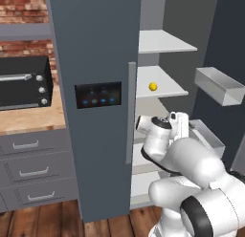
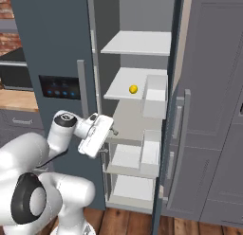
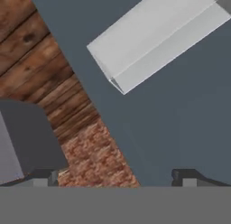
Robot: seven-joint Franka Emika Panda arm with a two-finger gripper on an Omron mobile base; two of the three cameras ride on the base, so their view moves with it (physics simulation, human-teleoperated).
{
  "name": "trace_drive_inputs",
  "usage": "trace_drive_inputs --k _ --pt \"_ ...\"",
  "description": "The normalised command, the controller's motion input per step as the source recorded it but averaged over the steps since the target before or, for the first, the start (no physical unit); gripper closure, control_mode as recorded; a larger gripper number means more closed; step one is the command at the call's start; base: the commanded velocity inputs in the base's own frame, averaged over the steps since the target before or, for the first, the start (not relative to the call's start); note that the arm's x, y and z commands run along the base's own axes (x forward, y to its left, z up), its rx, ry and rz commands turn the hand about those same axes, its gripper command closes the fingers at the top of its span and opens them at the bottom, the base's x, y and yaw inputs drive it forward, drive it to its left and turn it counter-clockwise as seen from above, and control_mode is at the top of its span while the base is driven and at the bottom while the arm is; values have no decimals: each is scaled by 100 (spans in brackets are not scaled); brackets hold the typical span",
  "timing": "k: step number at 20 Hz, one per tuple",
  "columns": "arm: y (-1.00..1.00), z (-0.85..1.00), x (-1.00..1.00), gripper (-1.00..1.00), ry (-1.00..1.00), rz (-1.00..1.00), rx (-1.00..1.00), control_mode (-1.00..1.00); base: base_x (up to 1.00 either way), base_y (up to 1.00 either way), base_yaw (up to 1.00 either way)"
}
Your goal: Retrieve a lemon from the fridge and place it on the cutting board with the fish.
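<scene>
Gripper (image 3: 115, 177): I see it at the frame's bottom, fingers wide apart, holding nothing.
Door bin (image 3: 158, 38): upper right.
Lemon (image 1: 152, 86): out of this view, on a fridge (image 1: 95, 54) shelf.

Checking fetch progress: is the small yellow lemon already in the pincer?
No, the small round yellow lemon sits on a light grey fridge shelf.

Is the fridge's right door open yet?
Open. The right door is swung wide, exposing the shelves and the lemon.
</scene>
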Motion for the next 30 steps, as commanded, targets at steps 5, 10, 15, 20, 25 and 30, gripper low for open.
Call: trace_drive_inputs --k 5,10,15,20,25,30 --pt "75 -16 71 -100 -22 -16 27 -100 0 0 0" --pt "75 -18 45 -100 -33 -15 21 -100 0 0 0" --pt "13 -3 11 -100 -70 -22 27 -100 0 0 0" --pt "0 0 0 -100 -82 -21 33 -100 0 0 0" --pt "8 0 0 -100 -89 -2 22 -100 0 0 0" --pt "-17 0 0 -100 -66 0 37 -100 0 0 0"
